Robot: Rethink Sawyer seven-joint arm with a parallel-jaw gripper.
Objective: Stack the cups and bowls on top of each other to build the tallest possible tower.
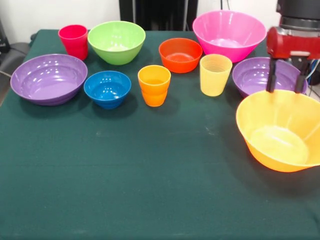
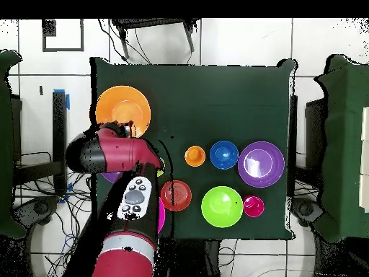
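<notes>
So nothing's stacked yet: the gripper (image 1: 286, 90) is held open over the yellow bowl's (image 1: 280, 131) rim, to be closed next.

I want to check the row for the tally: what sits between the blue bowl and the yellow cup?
The orange cup stands between the blue bowl and the yellow cup, apart from both, as the front view shows.
</notes>
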